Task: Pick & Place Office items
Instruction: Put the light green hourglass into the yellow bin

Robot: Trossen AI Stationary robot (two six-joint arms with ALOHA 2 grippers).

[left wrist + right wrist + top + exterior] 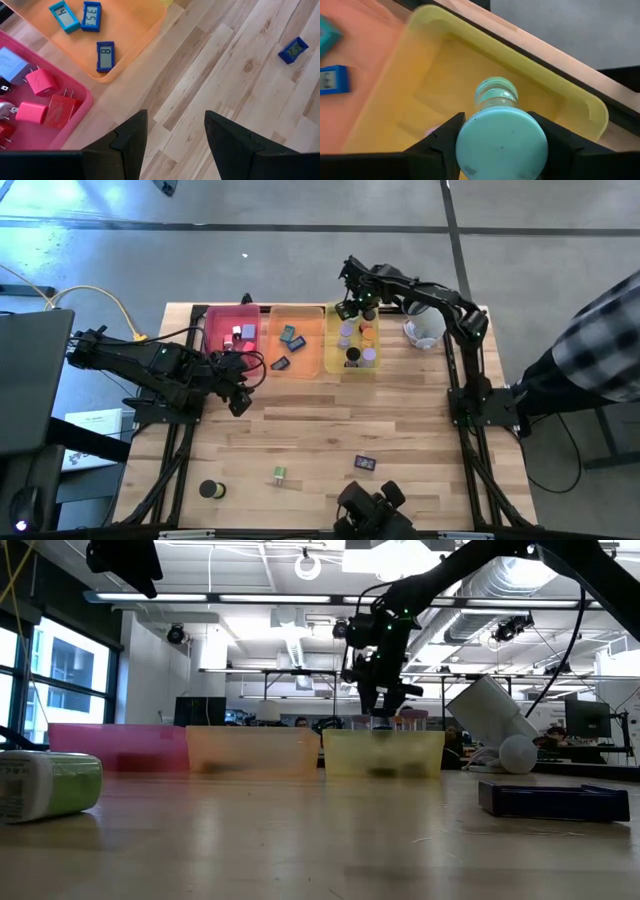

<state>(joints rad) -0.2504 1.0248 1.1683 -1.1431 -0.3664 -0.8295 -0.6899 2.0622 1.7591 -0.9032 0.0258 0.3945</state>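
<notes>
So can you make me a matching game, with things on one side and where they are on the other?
Things:
1. pink plug blocks
2. blue little screens
3. light teal cylinder
4. green cylinder

Places:
A. lying on the bare wooden table
B. in the pink tray
C. between the fingers of the right gripper, over the yellow tray
D. in the orange tray

Pairs: 1-B, 2-D, 3-C, 4-A
</notes>
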